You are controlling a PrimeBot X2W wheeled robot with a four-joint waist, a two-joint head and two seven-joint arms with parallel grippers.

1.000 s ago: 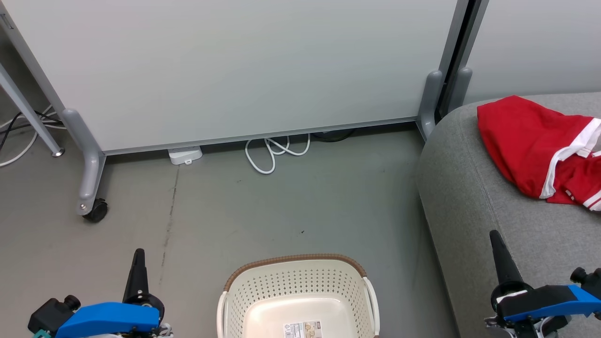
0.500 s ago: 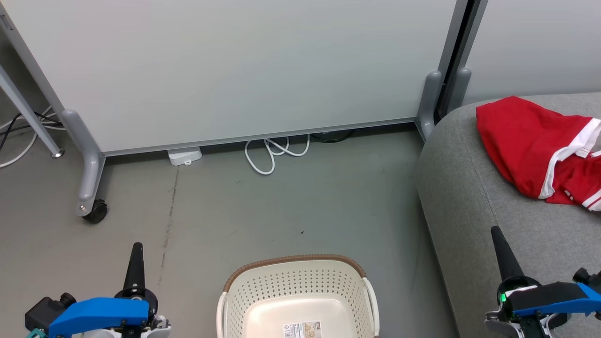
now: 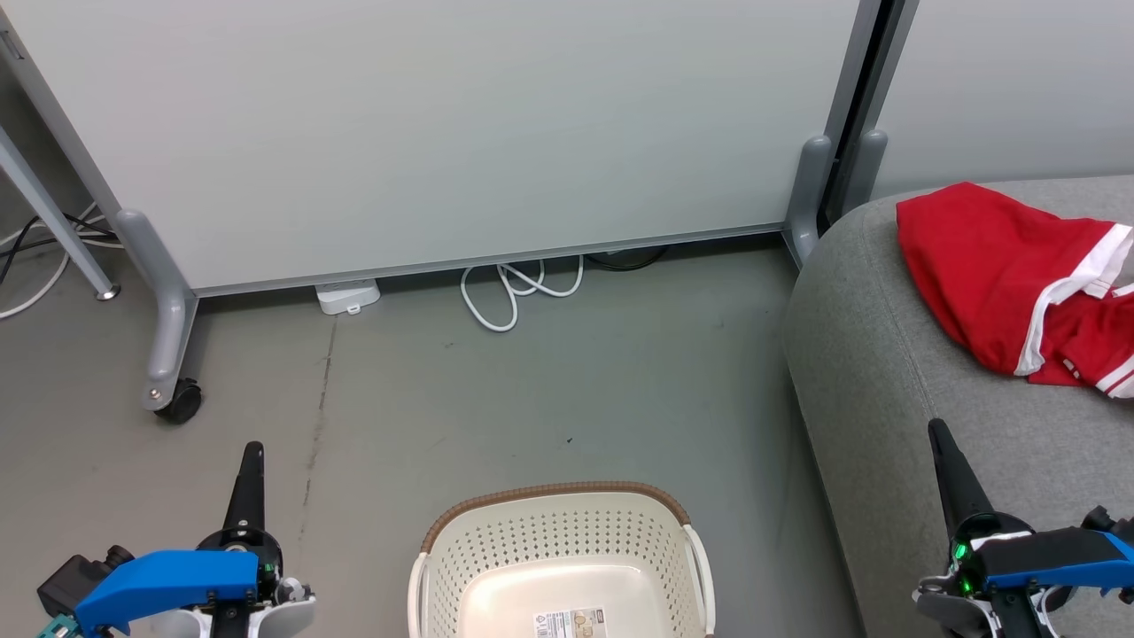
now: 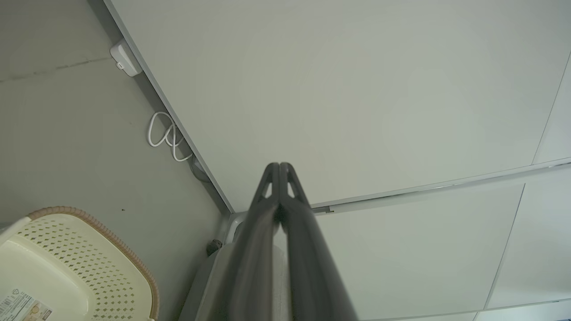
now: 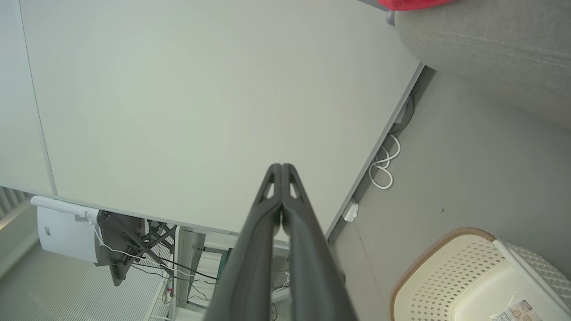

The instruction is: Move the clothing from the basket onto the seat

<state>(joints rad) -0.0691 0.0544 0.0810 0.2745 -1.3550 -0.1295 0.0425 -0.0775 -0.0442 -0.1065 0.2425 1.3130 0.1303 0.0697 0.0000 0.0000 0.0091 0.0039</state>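
The red clothing (image 3: pixel 1010 270) with white stripes lies crumpled on the light-grey seat (image 3: pixel 895 372) at the right; a sliver of the clothing (image 5: pixel 408 3) shows at the top of the right wrist view. The cream basket (image 3: pixel 567 549) with a brown rim stands on the floor at the bottom centre, with only a label showing on its bottom. My left gripper (image 3: pixel 252 452) is shut and holds nothing, left of the basket. My right gripper (image 3: pixel 935 430) is shut and bare, over the seat's front part. Both wrist views show the fingers (image 4: pixel 279 178) pressed together.
A pale partition panel (image 3: pixel 443 133) on grey legs with a castor (image 3: pixel 182 400) stands behind. A white cable (image 3: pixel 509 292) and a small white box (image 3: pixel 348 293) lie at its foot. Grey floor (image 3: pixel 532 399) spreads between panel and basket.
Both grippers have drifted slightly upward in the head view, with their blue bodies higher in frame. Clothing, basket and seat stay as they were.
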